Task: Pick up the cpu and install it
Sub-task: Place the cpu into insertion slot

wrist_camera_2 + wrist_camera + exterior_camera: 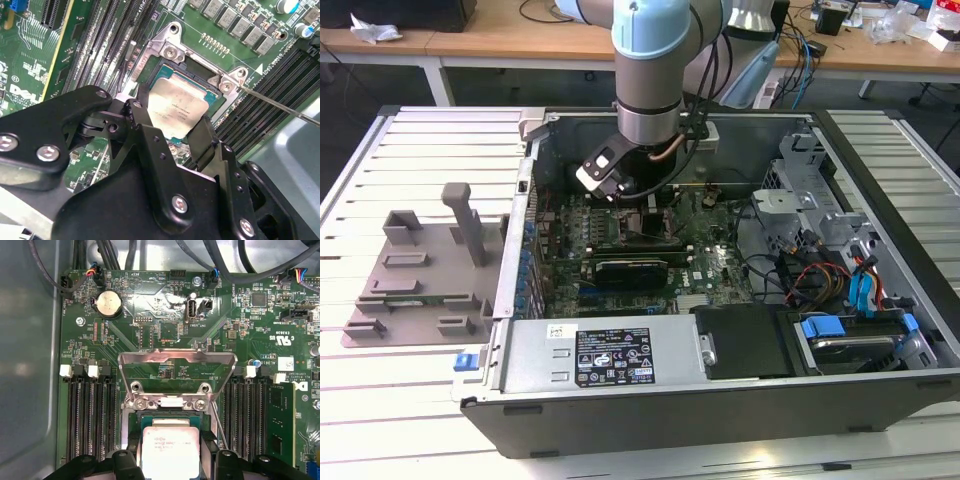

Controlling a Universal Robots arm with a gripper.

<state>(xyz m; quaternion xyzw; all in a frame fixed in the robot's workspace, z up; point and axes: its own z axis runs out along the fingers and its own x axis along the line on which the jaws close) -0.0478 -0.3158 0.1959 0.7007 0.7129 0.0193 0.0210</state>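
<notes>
The cpu (176, 106), a pale silvery square chip, sits between my two black fingers directly over the open socket (150, 75) of the green motherboard (712, 268). My gripper (172, 126) is shut on it, one finger (141, 116) on each of two opposite edges. In the first wrist view the cpu (170, 450) lies level within the socket's frame, with the gripper (172, 462) around it. The socket's metal load plate (177, 359) stands swung open beyond it. In the exterior view the gripper (640, 208) reaches down inside the open computer case (800, 400).
Memory slots (92, 405) flank the socket on both sides. A thin retention lever (280, 102) juts out beside the socket. A power supply (610, 350) and drive bays with cables (840, 280) crowd the case. A grey fixture plate (420, 270) lies on the table at the exterior view's left.
</notes>
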